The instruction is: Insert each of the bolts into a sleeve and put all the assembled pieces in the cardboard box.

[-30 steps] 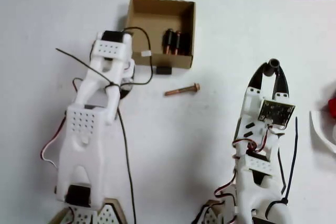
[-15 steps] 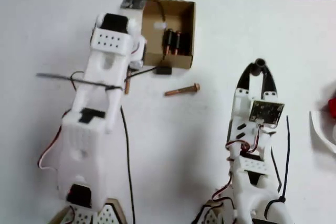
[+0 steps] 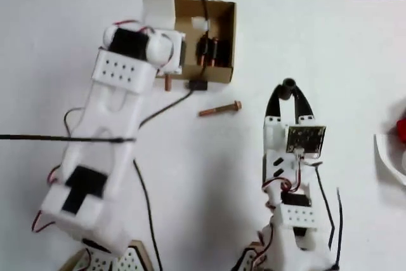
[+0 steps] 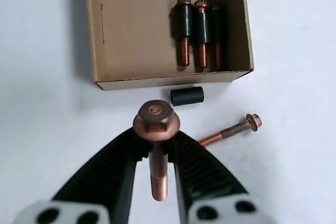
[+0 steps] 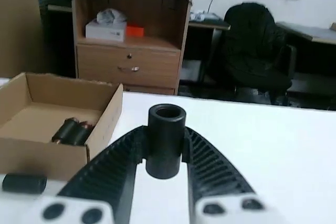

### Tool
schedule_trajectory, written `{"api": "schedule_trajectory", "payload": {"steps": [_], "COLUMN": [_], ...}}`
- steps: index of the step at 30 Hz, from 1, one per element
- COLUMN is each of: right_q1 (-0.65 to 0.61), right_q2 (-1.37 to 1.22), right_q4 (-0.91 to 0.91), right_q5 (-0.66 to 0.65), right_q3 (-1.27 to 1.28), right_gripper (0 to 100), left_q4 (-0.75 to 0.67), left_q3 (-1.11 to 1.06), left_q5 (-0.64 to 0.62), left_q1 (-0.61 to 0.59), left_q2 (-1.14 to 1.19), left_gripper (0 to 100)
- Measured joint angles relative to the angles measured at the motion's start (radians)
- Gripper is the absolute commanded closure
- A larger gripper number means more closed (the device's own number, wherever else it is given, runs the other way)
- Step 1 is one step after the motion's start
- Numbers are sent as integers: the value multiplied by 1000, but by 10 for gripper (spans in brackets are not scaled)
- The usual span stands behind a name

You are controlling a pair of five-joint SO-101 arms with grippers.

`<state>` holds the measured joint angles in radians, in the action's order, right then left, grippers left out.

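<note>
The left end effector (image 4: 157, 139) is clamped on a copper bolt (image 4: 158, 169) just under its flanged head. The right end effector (image 5: 165, 148) pinches a black sleeve (image 5: 166, 129) upright, bore up. Beyond, a loose bolt (image 4: 231, 129) and a loose sleeve (image 4: 187, 97) lie on the counter (image 3: 330, 42) by the cardboard box (image 4: 136, 24), which holds assembled pieces (image 4: 195, 27). Bolts and sleeves look light, rigid, smooth and prone to rolling, so grip mid-shank and mid-sleeve. No writing is legible.
</note>
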<state>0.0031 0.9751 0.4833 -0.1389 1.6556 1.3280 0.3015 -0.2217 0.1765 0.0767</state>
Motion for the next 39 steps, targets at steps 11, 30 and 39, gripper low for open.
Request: {"api": "schedule_trajectory", "payload": {"steps": [11,30,39], "right_q1": [-244,-302,-302], "right_q2": [350,17,-198], "right_q4": [-516,149,422], "right_q5": [68,29,-15], "right_q3": [-18,25,23], "right_gripper": [978,978,978], "left_q4": [-865,-1333,-1335], "left_q3": [-934,-1209,-1209], "left_q5": [-17,-17,-18], "left_q1": [69,328,333], "left_q2": [-660,-856,-856], "left_gripper": [976,976,976]}}
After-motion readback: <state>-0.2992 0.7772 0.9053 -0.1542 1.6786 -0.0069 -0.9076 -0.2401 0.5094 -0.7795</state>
